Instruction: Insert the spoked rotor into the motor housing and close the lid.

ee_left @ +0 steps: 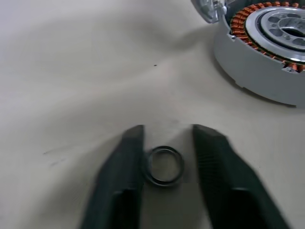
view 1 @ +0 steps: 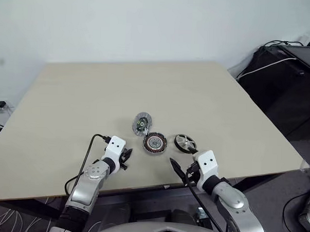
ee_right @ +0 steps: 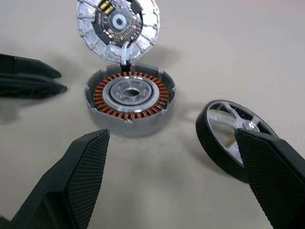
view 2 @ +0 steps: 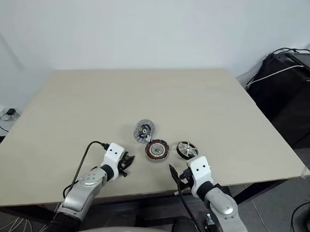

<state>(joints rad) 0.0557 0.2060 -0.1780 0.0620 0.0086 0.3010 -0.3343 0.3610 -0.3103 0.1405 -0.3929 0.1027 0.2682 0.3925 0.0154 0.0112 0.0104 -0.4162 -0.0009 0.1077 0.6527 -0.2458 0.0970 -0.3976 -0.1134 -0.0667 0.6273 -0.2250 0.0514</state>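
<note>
Resting on the beige worktop point(view 1: 68, 107), the 3 motor parts sit in a loose cluster near its front edge. The motor housing point(view 1: 155, 142) lies flat in the middle, its ring of coppery windings facing up around a silver centre. The lid point(view 1: 142, 123) lies just behind it and slightly to the robot's left, with its dark hub and circuit-like face upward; in the right wrist view it stands touching the housing's far rim. The spoked rotor point(view 1: 185, 142), black-rimmed with shiny spokes, lies just beside the housing on the robot's right, apart from it.

The left tool point(ee_left: 164, 138) is low over the worktop to the left of the housing, its 2 black fingers point(ee_left: 125, 162) narrowed to either side of a small black O-ring point(ee_left: 164, 165) that lies flat on the surface; one finger appears to touch the ring, the other stands just clear of it. The right tool point(ee_right: 174, 143) hovers in front of the housing and rotor with its fingers spread wide, holding nothing, one fingertip overlapping the rotor's rim in the right wrist view
</note>
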